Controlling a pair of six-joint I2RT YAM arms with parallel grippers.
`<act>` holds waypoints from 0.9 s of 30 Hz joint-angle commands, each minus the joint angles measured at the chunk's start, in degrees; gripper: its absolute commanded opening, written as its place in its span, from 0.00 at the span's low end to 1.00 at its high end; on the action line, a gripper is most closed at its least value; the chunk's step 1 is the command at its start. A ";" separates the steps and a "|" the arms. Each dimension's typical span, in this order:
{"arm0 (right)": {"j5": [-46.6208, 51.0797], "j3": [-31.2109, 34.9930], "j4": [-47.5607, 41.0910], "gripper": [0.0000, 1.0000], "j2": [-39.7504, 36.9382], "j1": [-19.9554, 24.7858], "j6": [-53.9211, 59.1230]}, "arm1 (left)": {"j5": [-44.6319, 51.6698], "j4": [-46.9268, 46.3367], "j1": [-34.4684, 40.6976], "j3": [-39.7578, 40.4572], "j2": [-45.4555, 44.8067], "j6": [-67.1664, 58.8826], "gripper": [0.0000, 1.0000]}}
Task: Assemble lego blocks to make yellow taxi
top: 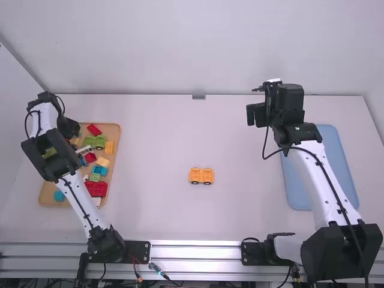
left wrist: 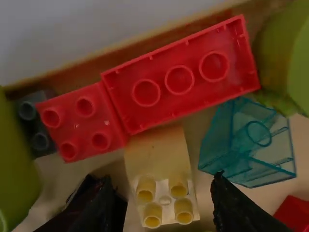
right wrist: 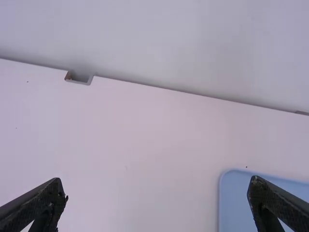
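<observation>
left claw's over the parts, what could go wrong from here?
Left claw is open over the pale yellow block. The red brick crowds it, so it could drag or snag on a lift. The teal block sits close by and might get bumped as the claw descends.

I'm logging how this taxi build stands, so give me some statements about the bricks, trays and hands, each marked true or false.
1. The orange-yellow wheeled piece is between the wooden tray and the blue tray. True.
2. The left hand and right hand are both closed. False: both are open.
3. The long red brick in the left wrist view lies hollow side up. True.
4. Red bricks lie on the blue tray. False: they lie on the wooden tray.
5. The left hand is over the wooden tray. True.
</observation>
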State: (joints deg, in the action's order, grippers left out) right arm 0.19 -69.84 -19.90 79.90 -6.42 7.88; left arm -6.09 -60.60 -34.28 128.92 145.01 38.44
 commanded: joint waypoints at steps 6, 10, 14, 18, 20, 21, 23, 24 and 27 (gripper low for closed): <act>-0.13 -1.77 -0.07 0.99 -0.83 0.09 -0.15 | -0.87 -0.44 0.15 -0.76 0.31 0.81 0.53; -0.11 -1.77 -0.33 0.99 -0.83 -0.11 -0.15 | -0.76 -0.81 0.15 -1.38 0.31 1.22 0.55; -0.13 -1.77 -0.50 0.99 -0.83 0.09 -0.17 | -0.42 0.92 0.22 -2.91 0.31 1.22 0.56; -0.11 -1.77 -0.52 0.99 -0.83 0.09 -0.17 | -0.37 2.43 0.24 -4.02 0.31 1.22 0.56; -0.13 -1.77 -0.57 0.99 -0.83 -0.02 -0.15 | -0.39 3.39 0.17 -4.76 0.31 1.22 0.47; -0.13 -1.77 -0.57 0.99 -0.83 -0.09 -0.15 | -0.37 3.67 0.26 -4.94 0.31 1.22 0.43; -0.11 -1.77 -0.72 0.99 -0.83 0.09 -0.15 | -0.39 4.13 0.07 -5.25 0.31 1.20 0.30; -0.13 -1.77 -0.76 0.99 -0.83 0.09 -0.13 | -0.42 4.15 0.07 -5.22 0.31 1.20 0.24; -0.13 -1.77 -1.07 0.99 -0.83 -0.09 -0.13 | -0.37 4.04 0.09 -4.66 0.31 1.20 0.18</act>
State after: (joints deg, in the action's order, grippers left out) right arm 0.14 -69.84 -20.78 79.90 -6.37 7.77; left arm -6.09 -56.01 -34.26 125.43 144.94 39.46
